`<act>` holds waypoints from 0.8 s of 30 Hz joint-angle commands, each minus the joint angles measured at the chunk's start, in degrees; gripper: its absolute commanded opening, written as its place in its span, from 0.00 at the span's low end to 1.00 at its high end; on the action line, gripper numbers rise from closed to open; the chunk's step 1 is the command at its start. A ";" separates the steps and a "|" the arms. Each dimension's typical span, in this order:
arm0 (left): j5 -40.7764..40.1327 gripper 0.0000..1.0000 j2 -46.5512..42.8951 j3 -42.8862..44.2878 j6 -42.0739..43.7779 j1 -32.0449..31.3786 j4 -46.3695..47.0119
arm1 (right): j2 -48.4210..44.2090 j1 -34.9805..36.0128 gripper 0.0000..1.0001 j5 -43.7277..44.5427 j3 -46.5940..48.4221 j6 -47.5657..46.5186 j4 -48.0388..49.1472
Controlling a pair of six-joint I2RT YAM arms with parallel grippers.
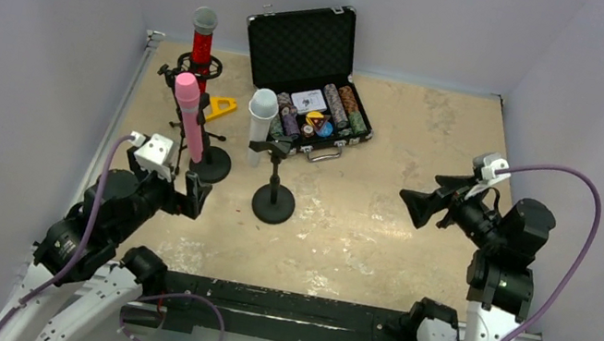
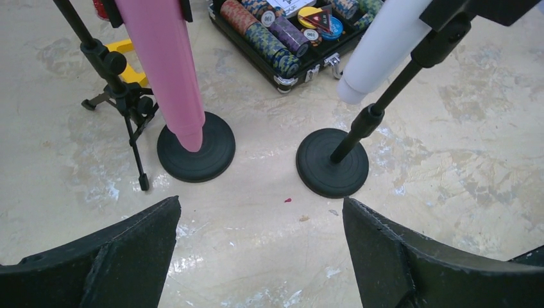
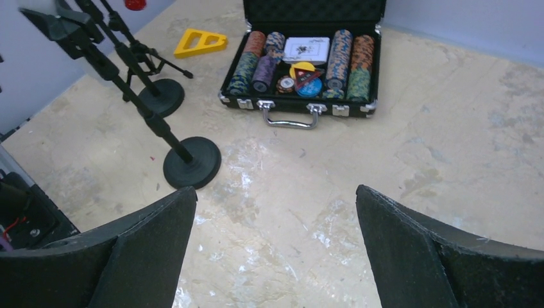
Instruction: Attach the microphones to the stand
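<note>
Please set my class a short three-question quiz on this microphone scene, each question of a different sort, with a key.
1. True or false: the left gripper and the right gripper are both open and empty.
2. Of the red microphone, the pink microphone and the white microphone, which stands farthest from the left gripper? A. red B. pink C. white
3. Short answer: what fills most of the open black case?

Key: 1 true; 2 A; 3 poker chips.
</note>
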 commanded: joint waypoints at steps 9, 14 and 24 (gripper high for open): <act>3.70 1.00 -2.33 -3.81 2.90 0.28 3.50 | -2.79 -0.37 0.99 9.79 -5.50 9.27 5.59; 3.18 1.00 -2.73 -4.07 2.82 0.28 3.50 | -2.89 -0.84 0.99 8.00 -10.08 8.60 8.88; 2.99 1.00 -1.61 -3.88 2.95 0.28 3.65 | -2.84 -1.47 0.99 9.91 -12.37 9.40 10.83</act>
